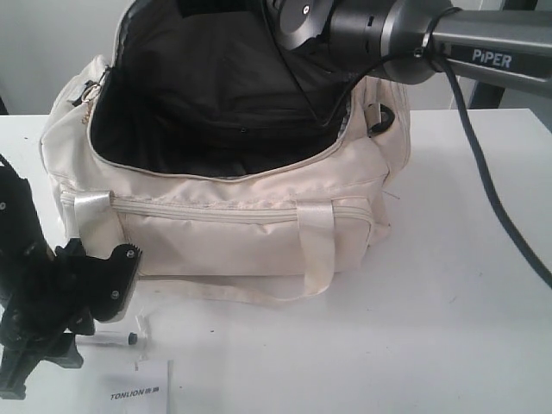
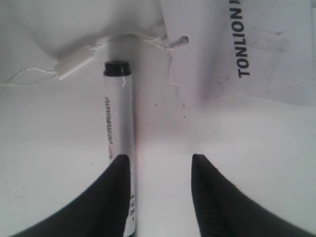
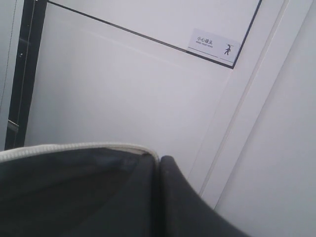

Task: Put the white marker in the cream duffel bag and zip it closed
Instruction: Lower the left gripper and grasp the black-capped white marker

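The cream duffel bag [image 1: 241, 226] stands open on the white table, its dark lining [image 1: 207, 95] showing. My right arm [image 1: 371, 30] reaches over its top; in the right wrist view my right gripper [image 3: 159, 160] is shut on the bag's raised zipper edge [image 3: 74, 147], holding the flap up. The white marker [image 2: 119, 133] lies on the table in front of the bag [image 1: 108, 339], dark cap pointing away from the wrist. Just above it my left gripper [image 2: 160, 159] is open. One finger [image 2: 106, 197] overlaps the barrel, and the gap between the fingers shows bare table.
A white "TONLION" paper card [image 1: 138, 390] lies near the table's front edge, beside the marker [image 2: 247, 44]. A small white tag on a thin string [image 2: 74, 63] rests just past the marker's cap. The bag's webbing handle [image 1: 315, 250] hangs down its front.
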`<action>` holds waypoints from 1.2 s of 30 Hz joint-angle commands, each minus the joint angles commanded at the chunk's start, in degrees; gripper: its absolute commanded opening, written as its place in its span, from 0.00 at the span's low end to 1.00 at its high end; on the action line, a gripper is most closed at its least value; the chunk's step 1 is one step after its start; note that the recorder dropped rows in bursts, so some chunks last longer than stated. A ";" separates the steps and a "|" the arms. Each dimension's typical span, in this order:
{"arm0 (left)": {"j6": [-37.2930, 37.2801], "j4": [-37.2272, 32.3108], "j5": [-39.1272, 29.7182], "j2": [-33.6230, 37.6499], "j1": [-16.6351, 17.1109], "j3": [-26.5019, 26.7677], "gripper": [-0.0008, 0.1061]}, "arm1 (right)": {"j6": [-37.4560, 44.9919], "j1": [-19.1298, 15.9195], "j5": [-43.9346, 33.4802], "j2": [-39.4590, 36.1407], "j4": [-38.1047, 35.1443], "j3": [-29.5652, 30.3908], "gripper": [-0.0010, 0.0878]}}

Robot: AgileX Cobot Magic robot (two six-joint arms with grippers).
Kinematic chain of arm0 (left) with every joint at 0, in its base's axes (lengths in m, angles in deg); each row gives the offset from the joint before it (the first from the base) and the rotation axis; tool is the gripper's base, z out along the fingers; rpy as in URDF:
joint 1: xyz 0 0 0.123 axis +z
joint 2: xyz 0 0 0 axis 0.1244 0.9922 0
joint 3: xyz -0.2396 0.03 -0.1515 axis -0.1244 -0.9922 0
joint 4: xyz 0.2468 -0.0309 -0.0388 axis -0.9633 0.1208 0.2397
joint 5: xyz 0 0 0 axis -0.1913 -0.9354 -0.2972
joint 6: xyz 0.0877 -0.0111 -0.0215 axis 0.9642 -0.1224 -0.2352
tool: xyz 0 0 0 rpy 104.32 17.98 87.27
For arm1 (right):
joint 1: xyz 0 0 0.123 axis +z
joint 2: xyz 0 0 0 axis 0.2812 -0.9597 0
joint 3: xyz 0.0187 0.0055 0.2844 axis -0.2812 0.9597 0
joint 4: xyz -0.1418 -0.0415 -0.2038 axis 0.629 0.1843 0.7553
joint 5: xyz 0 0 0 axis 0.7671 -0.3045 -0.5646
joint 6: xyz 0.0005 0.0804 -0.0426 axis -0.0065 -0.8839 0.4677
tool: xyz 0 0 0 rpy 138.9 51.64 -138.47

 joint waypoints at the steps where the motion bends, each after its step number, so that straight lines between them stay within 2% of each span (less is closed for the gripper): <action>1: 0.00 0.00 0.27 0.34 0.00 0.00 0.43 | 0.00 0.00 0.00 0.00 0.00 0.00 0.01; 14: 0.56 -0.39 6.04 2.04 0.00 0.00 0.43 | 0.00 0.00 0.00 0.00 0.00 0.00 0.01; 23: 1.56 -1.66 6.30 3.85 0.00 0.00 0.43 | 0.00 0.00 0.00 0.00 0.00 0.00 0.01; 25: 1.69 -1.82 6.30 3.85 0.00 0.00 0.38 | 0.00 0.00 0.00 0.00 0.00 0.00 0.01; 27: 1.69 -2.63 5.76 3.85 0.00 0.00 0.27 | 0.00 0.00 0.00 0.00 0.00 0.00 0.01; 30: 1.69 -3.03 3.55 3.85 0.00 0.00 0.01 | 0.00 0.00 0.00 0.00 0.00 0.00 0.01; 36: 1.22 -3.49 1.75 2.09 0.00 0.00 0.01 | 0.00 0.00 0.00 0.00 0.00 0.00 0.01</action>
